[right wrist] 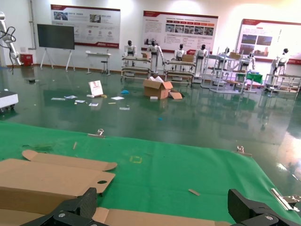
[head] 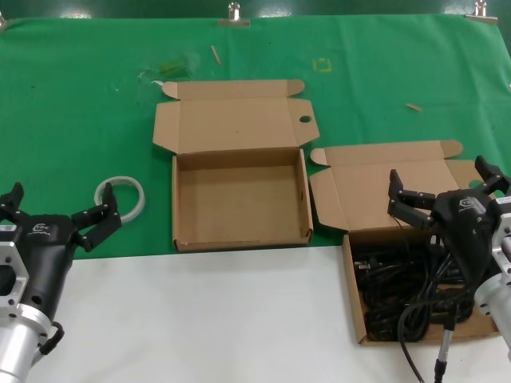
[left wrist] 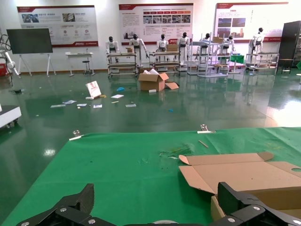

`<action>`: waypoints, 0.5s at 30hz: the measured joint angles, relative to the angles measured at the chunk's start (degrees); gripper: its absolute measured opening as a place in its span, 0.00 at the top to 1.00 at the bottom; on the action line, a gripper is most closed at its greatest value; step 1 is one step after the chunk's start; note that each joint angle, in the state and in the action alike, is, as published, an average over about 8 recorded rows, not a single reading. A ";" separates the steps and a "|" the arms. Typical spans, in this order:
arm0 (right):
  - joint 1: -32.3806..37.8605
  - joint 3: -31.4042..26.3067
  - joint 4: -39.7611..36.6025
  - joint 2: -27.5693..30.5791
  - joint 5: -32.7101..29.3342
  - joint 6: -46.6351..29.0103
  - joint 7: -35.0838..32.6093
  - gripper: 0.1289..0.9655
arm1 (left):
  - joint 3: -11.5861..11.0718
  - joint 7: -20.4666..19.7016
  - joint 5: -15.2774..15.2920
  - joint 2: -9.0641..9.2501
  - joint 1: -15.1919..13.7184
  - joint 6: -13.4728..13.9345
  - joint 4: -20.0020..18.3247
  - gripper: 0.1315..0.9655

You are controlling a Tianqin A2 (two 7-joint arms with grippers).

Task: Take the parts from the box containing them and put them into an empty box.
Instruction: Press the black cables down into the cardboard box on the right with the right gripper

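- Right gripper [head: 443, 194]: black fingers spread wide, holding nothing, over the slant-lidded cardboard box [head: 354, 302] of tangled black cords [head: 407, 291].
- Left gripper [head: 57, 216]: fingers apart, beside whitish plastic ring [head: 120, 196].
- Straight-lidded cardboard box [head: 240, 238]: centre, empty.

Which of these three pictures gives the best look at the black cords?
The head view. It looks down into the right-hand box, where the black cords lie in a loose heap, partly covered by the right gripper. Both wrist views look out across the hall and show no cords.
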 joint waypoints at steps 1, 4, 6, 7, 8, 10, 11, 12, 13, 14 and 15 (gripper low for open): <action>0.00 0.00 0.00 0.00 0.00 0.00 0.00 0.00 | 0.00 0.00 0.00 0.00 0.00 0.00 0.00 0.02; 0.00 0.00 0.00 0.00 0.00 0.00 0.00 0.00 | 0.00 0.00 0.00 0.00 0.00 0.00 0.00 0.06; 0.00 0.00 0.00 0.00 0.00 0.00 0.00 0.00 | 0.00 0.00 0.00 0.00 0.00 0.00 0.00 0.09; 0.00 0.00 0.00 0.00 0.00 0.00 0.00 0.00 | 0.00 0.00 0.00 0.00 0.00 0.00 0.00 0.10; 0.00 0.00 0.00 0.00 0.00 0.00 0.00 0.00 | 0.00 0.00 0.00 0.00 0.00 0.00 0.00 0.12; 0.00 0.00 0.00 0.00 0.00 0.00 0.00 0.00 | 0.00 0.00 0.00 0.00 0.00 0.00 0.00 0.13; 0.00 0.00 0.00 0.00 0.00 0.00 0.00 0.00 | 0.00 0.00 0.00 0.00 0.00 0.00 0.00 0.15; 0.00 0.00 0.00 0.00 0.00 0.00 0.00 0.00 | 0.00 0.00 0.00 0.00 0.00 0.00 0.00 0.17; 0.00 0.00 0.00 0.00 0.00 0.00 0.00 0.00 | 0.00 0.00 0.00 0.00 0.00 0.00 0.00 0.20; 0.00 0.00 0.00 0.00 0.00 0.00 0.00 0.00 | 0.00 0.00 0.00 0.00 0.00 0.00 0.00 0.22; 0.03 0.00 -0.01 -0.03 0.00 -0.01 -0.01 0.00 | 0.00 0.00 0.00 0.00 0.00 0.00 0.00 0.24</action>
